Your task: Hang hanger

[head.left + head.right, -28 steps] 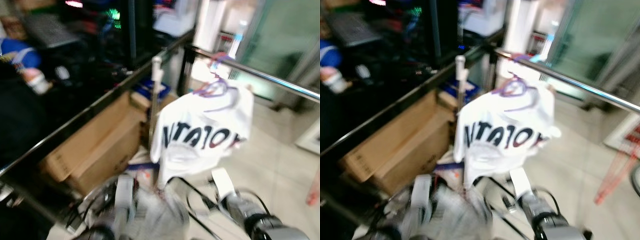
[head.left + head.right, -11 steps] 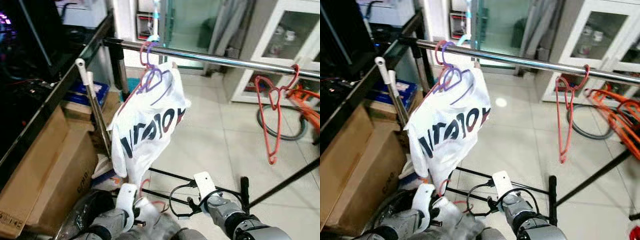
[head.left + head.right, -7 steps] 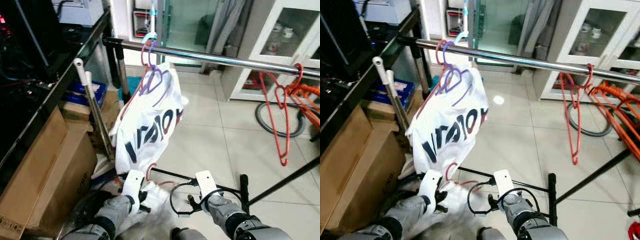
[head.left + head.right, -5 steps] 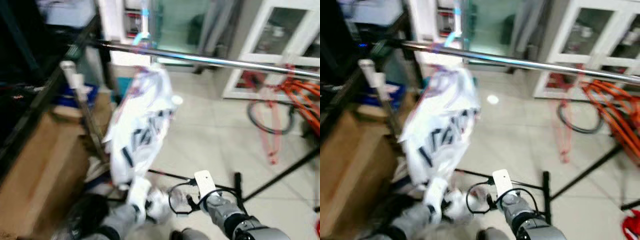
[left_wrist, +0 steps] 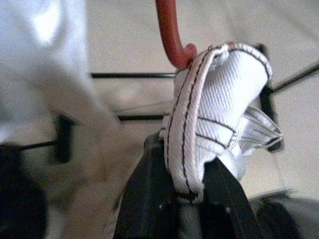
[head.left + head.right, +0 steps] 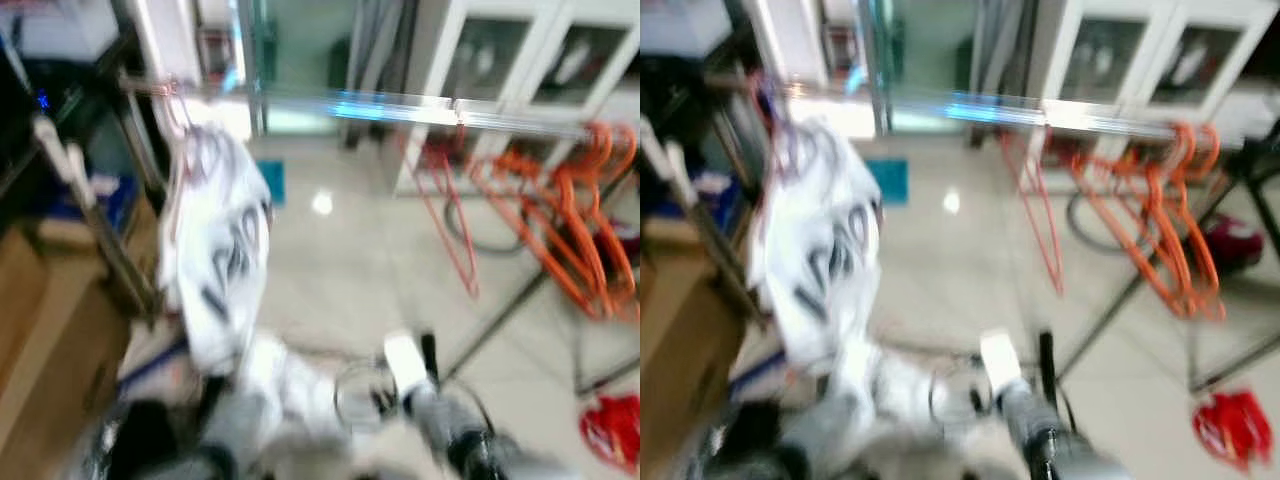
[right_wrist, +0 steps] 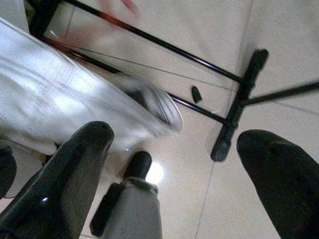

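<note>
In the left wrist view my left gripper (image 5: 187, 179) is shut on the folded collar of a white garment (image 5: 219, 84). A red hanger hook (image 5: 169, 35) sticks out just beyond that cloth. The eye views are blurred. They show a chrome rail (image 6: 400, 105) with a white printed T-shirt (image 6: 220, 240) hanging at its left end, a lone red hanger (image 6: 440, 200) near the middle and several orange hangers (image 6: 570, 220) at the right. Low in front, my right gripper (image 7: 174, 164) is open over the floor with nothing between its fingers (image 7: 75, 164).
The rack's black base bars (image 7: 234, 119) cross the tiled floor under my right gripper. A cardboard box (image 6: 40, 320) and dark shelving stand at the left. White glass-door cabinets (image 6: 500, 60) lie behind the rail, and a red object (image 6: 610, 425) lies on the floor at the right.
The camera has swung right and the picture has blurred, bringing the orange hangers into view. My left arm has moved sideways with the white garment in its grip.
</note>
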{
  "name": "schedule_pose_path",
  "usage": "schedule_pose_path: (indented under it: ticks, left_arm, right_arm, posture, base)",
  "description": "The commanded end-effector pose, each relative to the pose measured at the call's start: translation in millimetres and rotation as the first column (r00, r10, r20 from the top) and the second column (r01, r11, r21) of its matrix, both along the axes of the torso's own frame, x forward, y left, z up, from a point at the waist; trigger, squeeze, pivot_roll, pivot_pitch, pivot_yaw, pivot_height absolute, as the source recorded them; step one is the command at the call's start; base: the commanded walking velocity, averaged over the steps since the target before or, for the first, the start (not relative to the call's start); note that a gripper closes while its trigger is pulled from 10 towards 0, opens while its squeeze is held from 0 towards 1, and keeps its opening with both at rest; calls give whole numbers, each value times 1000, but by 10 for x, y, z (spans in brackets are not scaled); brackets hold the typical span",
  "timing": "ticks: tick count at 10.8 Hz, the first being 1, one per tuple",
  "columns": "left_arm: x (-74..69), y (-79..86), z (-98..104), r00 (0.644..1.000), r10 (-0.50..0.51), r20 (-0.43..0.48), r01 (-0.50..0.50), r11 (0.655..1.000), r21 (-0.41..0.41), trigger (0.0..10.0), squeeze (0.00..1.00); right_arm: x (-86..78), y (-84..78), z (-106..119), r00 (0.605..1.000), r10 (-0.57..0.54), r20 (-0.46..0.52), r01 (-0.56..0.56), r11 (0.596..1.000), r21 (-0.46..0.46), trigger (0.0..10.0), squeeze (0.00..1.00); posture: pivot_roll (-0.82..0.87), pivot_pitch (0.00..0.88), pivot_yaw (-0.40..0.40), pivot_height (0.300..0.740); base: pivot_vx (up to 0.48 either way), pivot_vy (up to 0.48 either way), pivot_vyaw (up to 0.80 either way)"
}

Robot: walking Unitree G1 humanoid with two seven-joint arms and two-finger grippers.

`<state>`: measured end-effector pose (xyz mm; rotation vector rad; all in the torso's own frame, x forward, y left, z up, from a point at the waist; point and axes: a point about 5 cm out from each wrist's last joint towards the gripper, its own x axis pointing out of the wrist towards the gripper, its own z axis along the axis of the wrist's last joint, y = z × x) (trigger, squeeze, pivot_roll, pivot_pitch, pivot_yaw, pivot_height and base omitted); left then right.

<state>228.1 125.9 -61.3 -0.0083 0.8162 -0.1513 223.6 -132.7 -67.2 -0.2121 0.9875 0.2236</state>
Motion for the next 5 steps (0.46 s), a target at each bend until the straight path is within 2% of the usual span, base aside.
schedule_pose_path:
  ticks: [1,3,4,5]
  left_arm:
    - [208,9,147,995,65,78,-66,998,7,10000,0]
    - [479,45,379,972,147,184,-148,989,-8,10000,0]
    - [683,66,597,942,184,280,-181,983,-36,10000,0]
    - [821,60,762,919,187,347,-184,982,-43,10000,0]
  right_arm:
    - [57,-43,36,1000,2,28,-2,1000,-10,10000,0]
    - [64,-201,44,999,-7,33,7,1000,-21,10000,0]
    - [45,-364,44,999,-14,29,15,999,-33,10000,0]
    - [-69,-650,16,1000,-25,16,26,998,-56,10000,0]
  posture:
    - [-62,0,-13,740]
    - [-54,0,-17,740]
    - [-48,0,-23,740]
    - [-48,0,-23,740]
  base:
    - [0,0,0]
    - [0,0,0]
    - [0,0,0]
    - [0,0,0]
